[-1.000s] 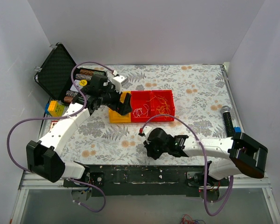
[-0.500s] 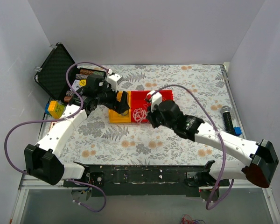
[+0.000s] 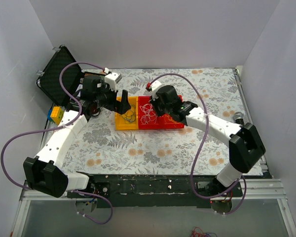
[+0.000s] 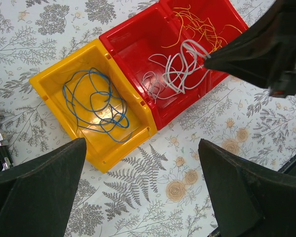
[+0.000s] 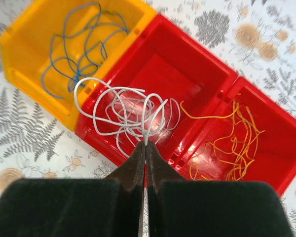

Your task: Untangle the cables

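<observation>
A white cable lies looped in the left red bin; it also shows in the left wrist view and the top view. My right gripper is shut on a strand of it, just above the bin, and shows in the top view. A blue cable lies coiled in the yellow bin, also seen in the right wrist view. A tan-yellow cable lies in the right red bin. My left gripper is open and empty, above the yellow bin's near side.
An open black case stands at the back left with small items beside it. A yellow-blue block lies left of the bins. A dark cylinder lies at the right. The table has a floral cloth.
My right arm has swung from the near table edge up to the red bin and shut on the white cable. My left gripper has shifted slightly back and left.
</observation>
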`<state>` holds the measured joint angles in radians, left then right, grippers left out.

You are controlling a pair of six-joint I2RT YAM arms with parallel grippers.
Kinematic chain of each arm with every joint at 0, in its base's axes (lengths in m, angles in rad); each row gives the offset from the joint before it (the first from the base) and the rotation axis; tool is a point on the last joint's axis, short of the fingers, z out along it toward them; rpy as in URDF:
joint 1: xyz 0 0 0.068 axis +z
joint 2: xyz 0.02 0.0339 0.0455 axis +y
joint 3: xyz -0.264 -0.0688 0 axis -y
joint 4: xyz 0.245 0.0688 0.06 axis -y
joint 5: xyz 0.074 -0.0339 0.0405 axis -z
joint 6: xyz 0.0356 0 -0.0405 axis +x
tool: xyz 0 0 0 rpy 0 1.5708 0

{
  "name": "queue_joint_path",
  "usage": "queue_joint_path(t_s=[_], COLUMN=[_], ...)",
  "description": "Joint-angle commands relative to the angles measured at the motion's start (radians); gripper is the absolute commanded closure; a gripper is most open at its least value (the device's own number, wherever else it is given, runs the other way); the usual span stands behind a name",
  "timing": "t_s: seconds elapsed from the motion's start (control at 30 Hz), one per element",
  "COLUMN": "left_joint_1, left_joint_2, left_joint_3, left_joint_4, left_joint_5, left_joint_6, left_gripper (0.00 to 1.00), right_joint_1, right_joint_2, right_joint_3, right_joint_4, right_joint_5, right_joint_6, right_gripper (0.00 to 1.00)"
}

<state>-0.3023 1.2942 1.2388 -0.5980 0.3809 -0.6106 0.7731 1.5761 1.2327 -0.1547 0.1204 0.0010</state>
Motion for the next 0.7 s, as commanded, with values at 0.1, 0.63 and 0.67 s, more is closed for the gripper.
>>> queue_joint_path(t_s=[0.1, 0.63, 0.67], left_joint_1=[0.008, 0.009, 0.009], left_joint_2=[-0.062, -0.107, -0.111], left_joint_3=[0.007, -0.076, -0.087], left_joint_4=[0.004, 0.136, 0.144], left_joint_5=[-0.020, -0.224, -0.232], left_joint_6=[-0.006, -0.138, -0.143], left_gripper=[0.02, 0.02, 0.02], right_joint_1=[-0.012, -0.034, -0.038], right_joint_2=[0.079, -0.214, -0.252], right_joint_3=[0.051, -0.056, -0.094], right_joint_4=[0.078, 0.047, 0.052], right_joint_5=[0.041, 0.027, 0.022], right_joint_6=[-0.010, 0.119, 0.131], right_gripper=[0.81, 0.22, 0.22])
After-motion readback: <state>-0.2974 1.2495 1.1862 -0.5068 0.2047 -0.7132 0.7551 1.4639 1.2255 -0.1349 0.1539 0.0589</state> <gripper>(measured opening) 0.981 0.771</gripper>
